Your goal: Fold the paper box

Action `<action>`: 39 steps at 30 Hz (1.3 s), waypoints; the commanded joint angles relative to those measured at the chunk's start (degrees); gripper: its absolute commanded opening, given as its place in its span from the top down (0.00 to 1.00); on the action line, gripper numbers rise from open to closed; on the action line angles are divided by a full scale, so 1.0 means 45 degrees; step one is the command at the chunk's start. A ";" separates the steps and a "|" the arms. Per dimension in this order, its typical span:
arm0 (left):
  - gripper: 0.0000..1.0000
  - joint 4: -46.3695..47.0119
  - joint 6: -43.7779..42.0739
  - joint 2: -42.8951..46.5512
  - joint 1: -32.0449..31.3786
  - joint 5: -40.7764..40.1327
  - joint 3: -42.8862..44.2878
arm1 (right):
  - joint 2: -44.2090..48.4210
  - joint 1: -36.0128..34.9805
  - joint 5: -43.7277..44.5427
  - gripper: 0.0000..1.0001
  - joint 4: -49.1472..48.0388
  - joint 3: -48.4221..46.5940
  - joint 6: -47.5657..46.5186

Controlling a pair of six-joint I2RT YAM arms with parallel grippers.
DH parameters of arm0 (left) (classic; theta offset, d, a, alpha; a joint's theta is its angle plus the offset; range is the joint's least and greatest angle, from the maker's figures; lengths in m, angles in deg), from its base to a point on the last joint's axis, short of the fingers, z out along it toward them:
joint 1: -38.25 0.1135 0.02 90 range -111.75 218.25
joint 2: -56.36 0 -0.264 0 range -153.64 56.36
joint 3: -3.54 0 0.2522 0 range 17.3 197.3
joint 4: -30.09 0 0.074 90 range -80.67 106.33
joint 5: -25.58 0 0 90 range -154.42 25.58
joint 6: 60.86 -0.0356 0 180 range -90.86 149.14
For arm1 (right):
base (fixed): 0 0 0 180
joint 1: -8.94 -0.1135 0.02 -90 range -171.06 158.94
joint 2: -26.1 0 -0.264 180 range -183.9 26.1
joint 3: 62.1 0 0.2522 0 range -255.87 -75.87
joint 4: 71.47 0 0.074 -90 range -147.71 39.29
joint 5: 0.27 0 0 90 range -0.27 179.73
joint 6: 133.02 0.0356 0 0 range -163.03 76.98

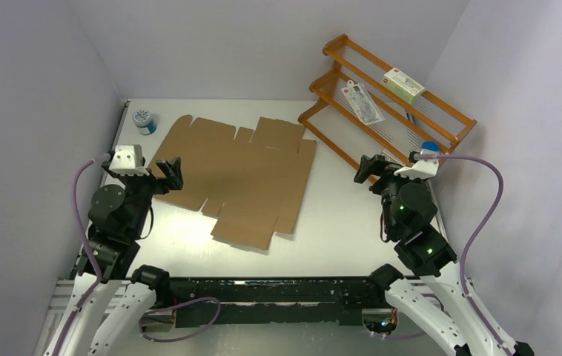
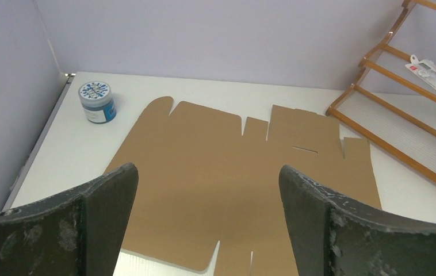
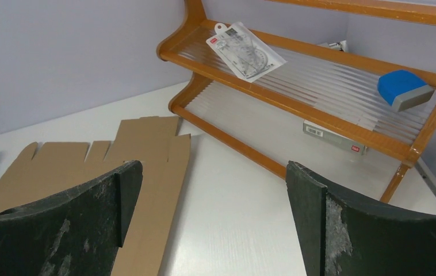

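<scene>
The paper box [image 1: 233,174] is a flat, unfolded sheet of plain brown cardboard with flaps and notched tabs, lying on the white table. My left gripper [image 1: 169,174] is open and empty, hovering over the sheet's left edge. In the left wrist view the sheet [image 2: 221,144] fills the space between and beyond the left gripper [image 2: 207,169]. My right gripper [image 1: 367,169] is open and empty, above bare table to the right of the sheet. In the right wrist view the sheet's right edge [image 3: 146,144] lies to the left of the right gripper [image 3: 213,167].
A small jar with a blue lid [image 1: 144,121] stands at the back left, near the sheet's far corner. A wooden rack [image 1: 462,132] at the back right holds a plastic packet [image 3: 238,49], a white carton [image 1: 403,84] and a blue eraser [image 3: 402,89]. Grey walls enclose the table.
</scene>
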 commanded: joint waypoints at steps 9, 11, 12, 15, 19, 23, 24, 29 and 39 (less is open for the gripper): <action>0.03 0.0516 -0.0028 -0.0840 -0.0072 -0.0259 -0.0040 | 0.0055 -0.0006 -0.1174 0.00 -0.0284 0.0392 0.0842; 0.03 0.0481 0.0019 -0.1269 -0.0053 -0.0166 0.0014 | -0.0323 0.0004 -0.1670 0.00 -0.0370 0.0493 0.0844; 0.03 0.0429 0.0048 -0.1560 -0.0052 -0.0081 0.0064 | -0.0519 0.0010 -0.1828 0.00 -0.0437 0.0603 0.1001; 0.03 -0.0124 0.0106 -0.2799 -0.0052 0.0272 0.0463 | -0.1071 0.0011 -0.2694 0.00 -0.1075 0.1148 0.1329; 0.03 -0.0936 0.0129 -0.4890 -0.0052 0.0029 0.1292 | -0.2097 0.0013 -0.4076 0.00 -0.2321 0.1962 0.1575; 0.03 -0.1477 0.0619 -0.7229 0.0403 0.0818 0.2375 | -0.3611 -0.0015 -0.4952 0.00 -0.3253 0.2300 0.1513; 0.03 -0.1539 0.0724 -0.7786 0.0505 0.1251 0.2671 | -0.4001 -0.0007 -0.5031 0.00 -0.3536 0.2431 0.1404; 0.03 -0.1832 0.0711 -1.0513 0.0684 0.2423 0.4298 | -0.5548 -0.0006 -0.4155 0.00 -0.4497 0.2890 0.0686; 0.03 -0.2153 0.0694 -1.5175 0.1854 0.4054 0.6462 | -0.8288 -0.0812 -0.4803 0.00 -0.5409 0.2751 0.1001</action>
